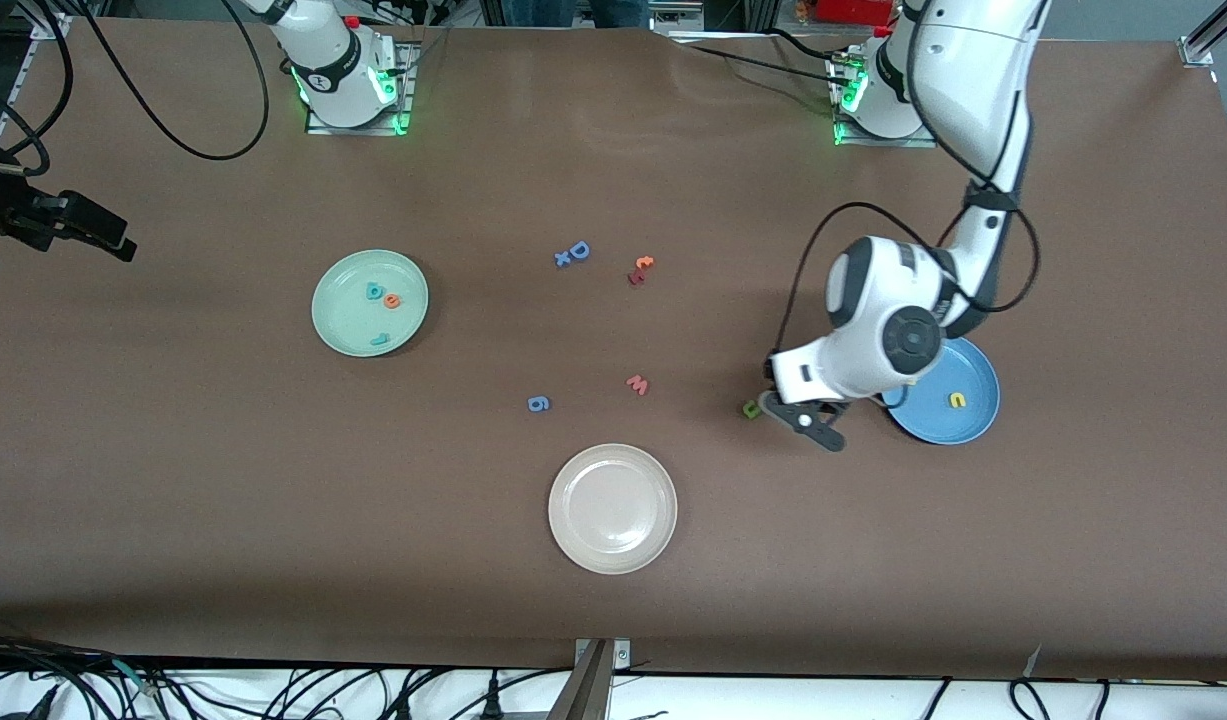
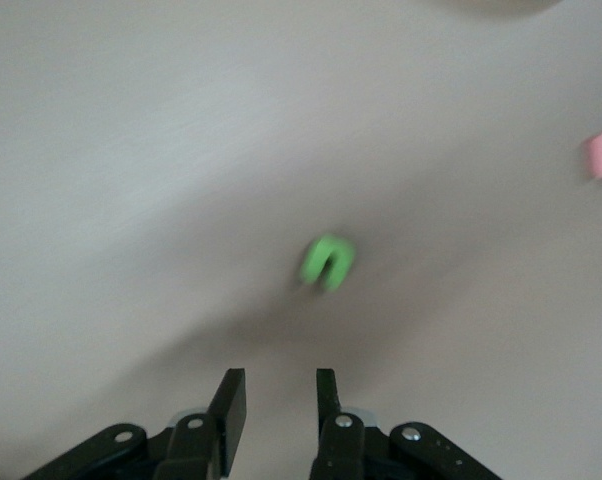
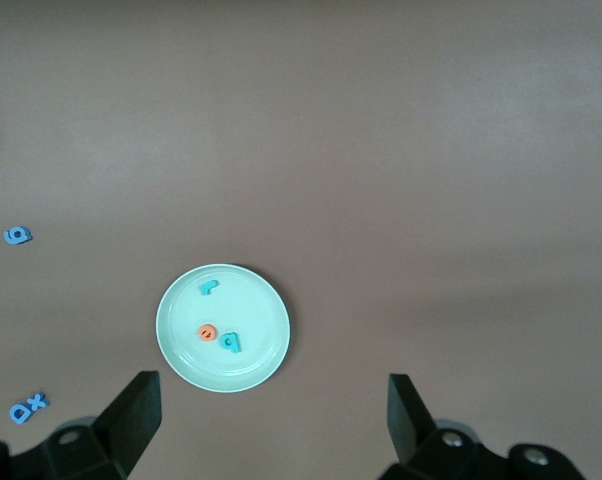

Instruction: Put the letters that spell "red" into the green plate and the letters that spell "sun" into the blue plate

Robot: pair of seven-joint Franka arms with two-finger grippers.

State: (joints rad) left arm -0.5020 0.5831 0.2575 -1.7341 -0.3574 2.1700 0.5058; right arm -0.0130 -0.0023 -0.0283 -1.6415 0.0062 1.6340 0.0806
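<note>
Green foam letter "n" [image 1: 752, 409] lies flat on the brown table, just beside the round medium-blue plate [image 1: 976, 425] toward the right arm's end — not yet in it. The left gripper [image 1: 806, 417] hangs low between letter and plate, its fingers partly open and holding nothing; the letter lies just off its tips. The right gripper [image 3: 271, 415], spread wide and empty, waits high off to the side of the round mint-green plate [image 3: 257, 360]. In the left wrist view the letter's 2 legs point toward the fingers [image 2: 229, 400]. The front view alone shows a yellow foam letter [image 1: 958, 400] already in the blue plate.
</note>
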